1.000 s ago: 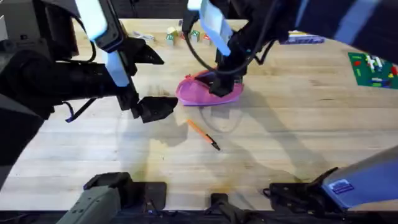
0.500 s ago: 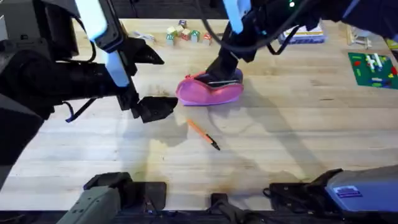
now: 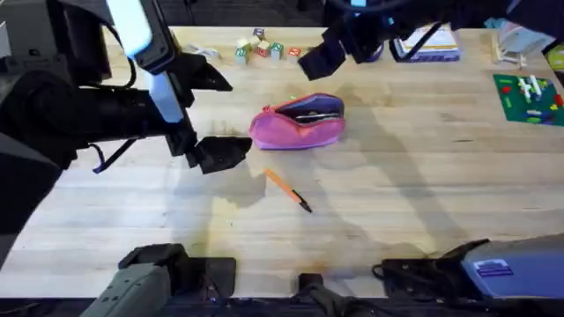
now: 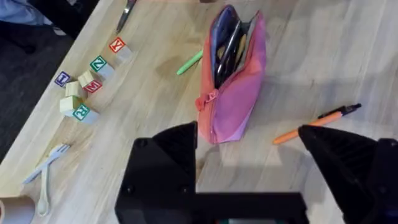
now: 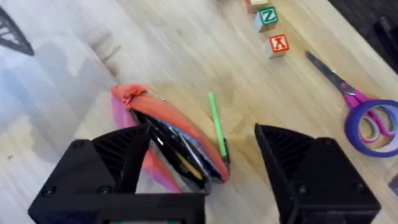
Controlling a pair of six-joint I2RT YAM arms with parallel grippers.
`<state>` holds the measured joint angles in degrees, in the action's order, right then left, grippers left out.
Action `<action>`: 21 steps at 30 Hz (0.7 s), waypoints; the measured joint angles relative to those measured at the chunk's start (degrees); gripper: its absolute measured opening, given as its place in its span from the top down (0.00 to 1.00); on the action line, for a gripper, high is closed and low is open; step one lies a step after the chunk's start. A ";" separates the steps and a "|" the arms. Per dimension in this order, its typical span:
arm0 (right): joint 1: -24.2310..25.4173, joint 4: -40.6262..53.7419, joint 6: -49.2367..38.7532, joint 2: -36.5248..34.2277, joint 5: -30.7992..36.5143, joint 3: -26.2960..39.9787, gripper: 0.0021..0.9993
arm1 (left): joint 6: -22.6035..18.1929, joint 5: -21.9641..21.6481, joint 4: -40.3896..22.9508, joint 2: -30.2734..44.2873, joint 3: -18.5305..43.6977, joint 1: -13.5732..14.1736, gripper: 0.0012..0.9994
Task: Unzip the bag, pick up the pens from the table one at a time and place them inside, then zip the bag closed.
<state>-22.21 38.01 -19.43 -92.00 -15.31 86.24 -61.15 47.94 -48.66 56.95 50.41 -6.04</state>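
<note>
Pink bag [image 3: 297, 125] lies unzipped, gaping; left hand [image 4: 249, 140] and right hand [image 5: 202, 146] spread

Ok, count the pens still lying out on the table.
2: an orange pen in front of the open pink bag, and a green pen behind the bag. Others may be inside.

bag [image 3: 297, 129]: pink cloth, matt | table [image 3: 423, 194]: pale wood, smooth
</note>
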 joint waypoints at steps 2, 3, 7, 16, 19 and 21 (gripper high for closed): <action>0.64 -1.21 0.24 0.01 0.00 0.00 0.00 | -0.01 0.00 0.00 0.00 0.00 0.00 0.01; 0.91 -1.82 0.35 0.00 0.00 0.00 0.00 | -0.02 0.00 0.00 -0.01 0.00 0.00 0.01; 1.92 -3.32 0.66 -0.01 0.02 0.02 0.00 | -0.02 0.00 -0.01 0.00 0.00 0.00 0.01; 2.09 -4.47 1.02 -1.14 0.00 0.02 0.00 | -0.02 0.00 -0.02 0.00 0.00 0.00 0.01; 2.16 -4.69 1.02 -2.52 0.00 0.02 0.00 | -0.01 0.00 -0.02 0.00 0.00 0.00 0.01; 2.20 -4.98 1.02 -2.52 0.02 0.02 0.00 | -0.02 0.00 -0.02 -0.01 0.00 -0.01 0.01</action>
<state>-20.01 33.04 -18.41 -94.52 -15.29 86.26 -61.17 47.94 -48.69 56.94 50.41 -6.05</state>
